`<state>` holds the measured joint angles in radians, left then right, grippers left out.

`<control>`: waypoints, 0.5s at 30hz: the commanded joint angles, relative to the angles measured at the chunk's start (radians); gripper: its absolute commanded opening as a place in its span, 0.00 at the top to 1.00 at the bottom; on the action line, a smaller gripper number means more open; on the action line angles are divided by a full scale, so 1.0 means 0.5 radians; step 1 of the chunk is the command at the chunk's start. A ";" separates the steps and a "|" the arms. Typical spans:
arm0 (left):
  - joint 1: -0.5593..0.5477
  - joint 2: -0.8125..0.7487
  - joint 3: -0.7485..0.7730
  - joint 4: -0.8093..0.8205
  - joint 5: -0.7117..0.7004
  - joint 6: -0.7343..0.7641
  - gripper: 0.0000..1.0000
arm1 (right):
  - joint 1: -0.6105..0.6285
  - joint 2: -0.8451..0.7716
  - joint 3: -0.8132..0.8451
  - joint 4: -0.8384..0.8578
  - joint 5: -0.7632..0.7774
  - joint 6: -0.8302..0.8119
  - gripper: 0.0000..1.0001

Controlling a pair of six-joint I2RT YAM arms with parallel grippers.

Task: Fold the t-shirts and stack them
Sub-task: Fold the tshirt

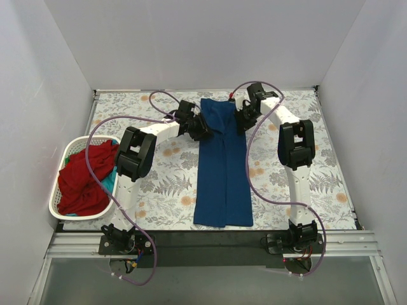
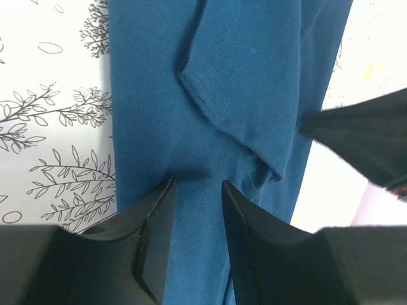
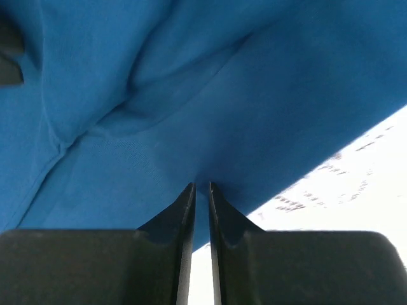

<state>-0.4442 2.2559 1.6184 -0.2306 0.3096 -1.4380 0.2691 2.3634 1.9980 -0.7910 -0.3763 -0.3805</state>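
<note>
The blue shirt (image 1: pixel 222 171) lies in a long strip down the middle of the desk, from far edge to near edge, & both my grippers are at its far end. My R gripper (image 3: pixel 201 185) has its fingers almost together, near the shirt's edge, but my L gripper (image 2: pixel 197 184) has fingers a bit apart w/ blue cloth in the gap, & I can't tell if it grips. The red shirt (image 1: pixel 79 181) & a bit of the teal shirt (image 1: pixel 109 182) sit in the white basket (image 1: pixel 55 197) by the left edge.
</note>
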 commanded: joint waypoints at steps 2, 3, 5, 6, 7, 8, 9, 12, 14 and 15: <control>0.063 0.023 -0.043 -0.076 -0.208 0.020 0.66 | -0.001 0.111 0.222 -0.020 -0.045 0.052 0.81; 0.084 0.038 -0.031 -0.073 -0.211 0.026 0.66 | -0.001 0.166 0.253 -0.023 -0.042 0.058 0.81; 0.103 0.069 0.009 -0.076 -0.190 0.047 0.66 | 0.005 0.209 0.320 -0.010 0.010 0.068 0.81; 0.109 0.081 0.027 -0.076 -0.184 0.090 0.66 | 0.002 0.231 0.339 0.017 0.031 0.077 0.81; 0.118 0.117 0.061 -0.070 -0.180 0.111 0.66 | 0.002 0.261 0.357 0.023 0.065 0.083 0.81; 0.115 0.130 0.079 -0.067 -0.177 0.145 0.66 | 0.002 0.274 0.379 0.039 0.071 0.095 0.81; 0.124 0.157 0.095 -0.066 -0.186 0.176 0.66 | -0.001 0.298 0.391 0.066 0.072 0.101 0.81; 0.143 0.179 0.126 -0.054 -0.186 0.216 0.66 | 0.002 0.353 0.462 0.131 0.124 0.126 0.80; 0.152 0.194 0.132 -0.045 -0.181 0.216 0.66 | -0.001 0.375 0.492 0.164 0.151 0.135 0.79; 0.164 0.195 0.135 -0.042 -0.177 0.216 0.66 | -0.001 0.396 0.526 0.198 0.154 0.135 0.79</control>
<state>-0.3931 2.3081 1.6863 -0.2012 0.3107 -1.3876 0.2657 2.5050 2.2208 -0.7559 -0.3557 -0.3202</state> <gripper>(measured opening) 0.340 0.208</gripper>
